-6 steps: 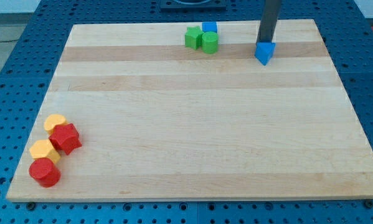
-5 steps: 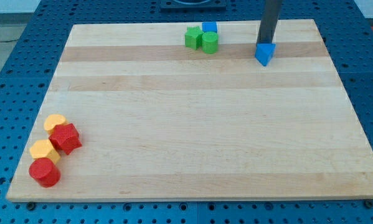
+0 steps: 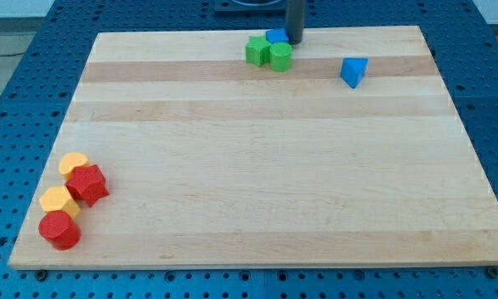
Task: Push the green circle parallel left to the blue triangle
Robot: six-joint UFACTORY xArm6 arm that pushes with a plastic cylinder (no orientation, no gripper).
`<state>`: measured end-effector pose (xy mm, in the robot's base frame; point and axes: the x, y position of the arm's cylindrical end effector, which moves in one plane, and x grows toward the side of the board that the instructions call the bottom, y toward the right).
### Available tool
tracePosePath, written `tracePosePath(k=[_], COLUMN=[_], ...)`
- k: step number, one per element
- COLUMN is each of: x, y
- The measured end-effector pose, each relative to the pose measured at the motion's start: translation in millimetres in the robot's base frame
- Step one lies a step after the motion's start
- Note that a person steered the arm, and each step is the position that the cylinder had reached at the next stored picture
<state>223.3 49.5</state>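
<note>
The green circle (image 3: 280, 56) sits near the board's top edge, touching a green star-shaped block (image 3: 256, 51) on its left and a blue cube (image 3: 275, 36) just above it. The blue triangle (image 3: 354, 71) lies alone further to the view's right, slightly lower. My tip (image 3: 294, 41) stands just above and right of the green circle, right beside the blue cube, and well left of the blue triangle.
The wooden board (image 3: 257, 166) lies on a blue pegboard table. At the view's lower left sits a cluster: two yellow blocks (image 3: 72, 164) (image 3: 57, 201), a red block (image 3: 88, 184) and a red cylinder (image 3: 59, 230).
My tip has moved left, from just above the blue triangle to beside the blue cube and green circle. The blue cube has moved slightly left and turned.
</note>
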Motion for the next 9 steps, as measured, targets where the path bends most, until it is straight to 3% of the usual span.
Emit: tracePosePath(k=[1, 4, 6, 7, 9], x=[18, 63, 69, 99, 107], y=[-22, -3, -54, -53, -33])
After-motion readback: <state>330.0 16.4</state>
